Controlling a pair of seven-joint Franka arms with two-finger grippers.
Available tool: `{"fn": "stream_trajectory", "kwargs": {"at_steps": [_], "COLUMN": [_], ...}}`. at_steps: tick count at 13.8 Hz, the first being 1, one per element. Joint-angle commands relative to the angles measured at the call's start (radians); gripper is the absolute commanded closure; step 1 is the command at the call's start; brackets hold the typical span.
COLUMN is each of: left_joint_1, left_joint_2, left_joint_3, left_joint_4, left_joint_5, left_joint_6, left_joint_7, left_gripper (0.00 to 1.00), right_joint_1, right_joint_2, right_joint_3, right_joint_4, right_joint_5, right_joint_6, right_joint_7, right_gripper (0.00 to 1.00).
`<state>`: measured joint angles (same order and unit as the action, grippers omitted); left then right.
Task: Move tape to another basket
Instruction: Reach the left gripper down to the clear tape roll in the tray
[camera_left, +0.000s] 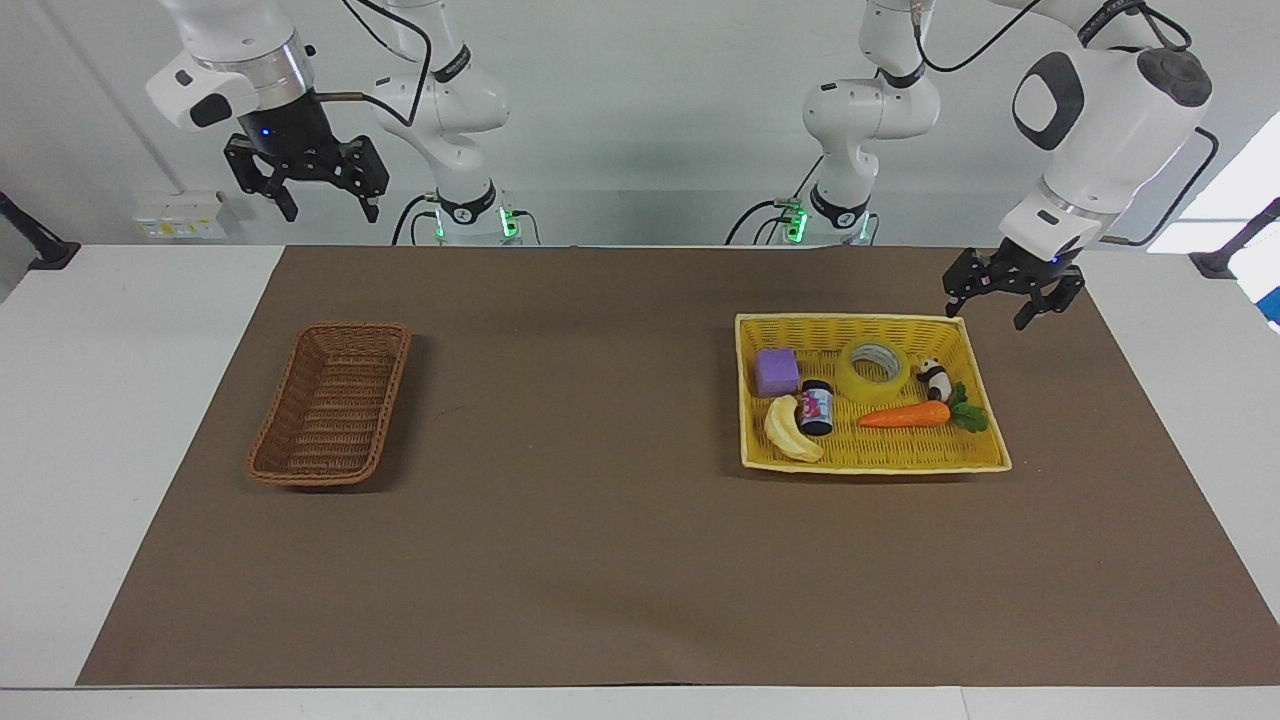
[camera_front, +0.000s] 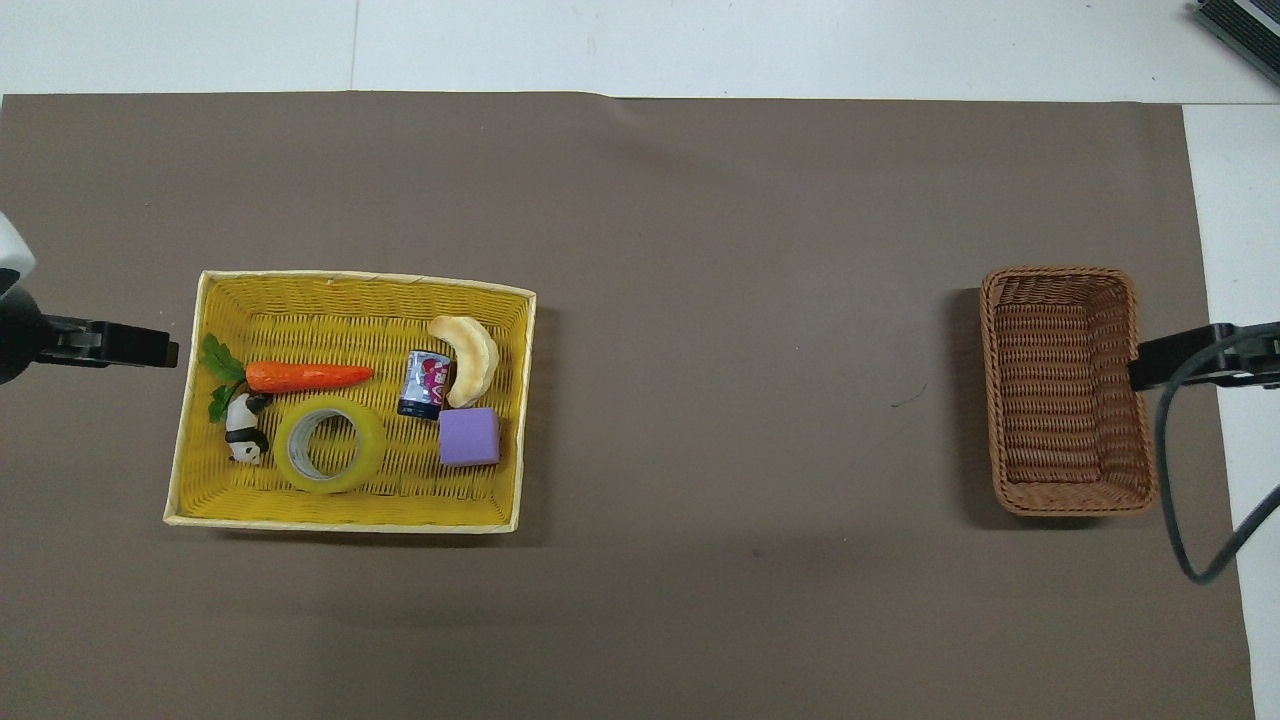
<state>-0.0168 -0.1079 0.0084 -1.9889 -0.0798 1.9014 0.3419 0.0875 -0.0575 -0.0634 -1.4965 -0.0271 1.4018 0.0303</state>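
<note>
The wide roll of translucent yellowish packing tape (camera_left: 874, 371) is lying flat, core hole facing up, in the flat bright yellow woven basket (camera_left: 850, 325), on the side of that basket nearer the robots, between a purple foam cube (camera_left: 777, 372) and a small panda figure (camera_left: 935, 380), with an orange toy carrot (camera_left: 905, 415) just beside it. Judging by its look, the roll is probably light and stiff, its outer wrap smooth and likely slippery; one finger inside the pale core and one outside the wall seems the surest hold, though the panda is crowding one flank.

The left pincer (camera_left: 1000, 298) is hanging, fingers apart and empty, over the yellow basket's corner at the left arm's end. The right pincer (camera_left: 306, 185) is waiting high, fingers apart, well away from that basket, near the narrow brown wicker basket (camera_left: 333, 402).

The facing view is showing both pincers' height above the surface (camera_left: 600, 560); the overhead view is showing only their tips, but is giving the tape's open core and its gaps to neighbours plainly.
</note>
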Motion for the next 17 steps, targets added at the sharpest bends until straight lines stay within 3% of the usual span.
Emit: {"fn": "stream_trajectory", "kwargs": {"at_steps": [1,5,7,10,12,15,16,17], "left_joint_1": [0.009,0.023,0.008,-0.008,-0.008,-0.052,-0.061,-0.061], "left_joint_2": [-0.035,-0.024,0.003,0.037,0.06,0.117,0.128,0.128], "left_joint_3": [0.001,0.002,0.001,0.001,0.001,-0.001,-0.001,0.001], "left_joint_4": [-0.117,-0.207,-0.287,-0.324,-0.337,-0.37,-0.37,-0.37], "left_joint_5": [-0.02,-0.02,-0.02,-0.02,-0.02,-0.02,-0.02,-0.02], "left_joint_6": [0.047,0.086,0.212,0.283,0.295,0.395,0.401,0.395], "left_joint_7": [0.156,0.213,0.207,0.2,0.175,0.01,-0.035,-0.067], "left_gripper": [0.0,0.0,0.0,0.03,0.29,0.5,0.65,0.87], "right_joint_1": [-0.014,-0.014,-0.014,-0.014,-0.014,-0.014,-0.014,-0.014], "right_joint_2": [-0.012,-0.012,-0.012,-0.012,-0.012,-0.012,-0.012,-0.012], "right_joint_3": [0.005,0.005,0.005,0.005,0.005,0.005,0.005,0.005], "right_joint_4": [-0.013,-0.013,-0.013,-0.013,-0.013,-0.013,-0.013,-0.013], "right_joint_5": [0.01,0.01,0.01,0.01,0.01,0.01,0.01,0.01], "right_joint_6": [0.011,0.011,0.011,0.011,0.011,0.011,0.011,0.011], "right_joint_7": [-0.015,-0.015,-0.015,-0.015,-0.015,-0.015,-0.015,-0.015], "right_gripper": [0.0,0.0,0.0,0.0,0.0,0.0,0.0,0.0]}}
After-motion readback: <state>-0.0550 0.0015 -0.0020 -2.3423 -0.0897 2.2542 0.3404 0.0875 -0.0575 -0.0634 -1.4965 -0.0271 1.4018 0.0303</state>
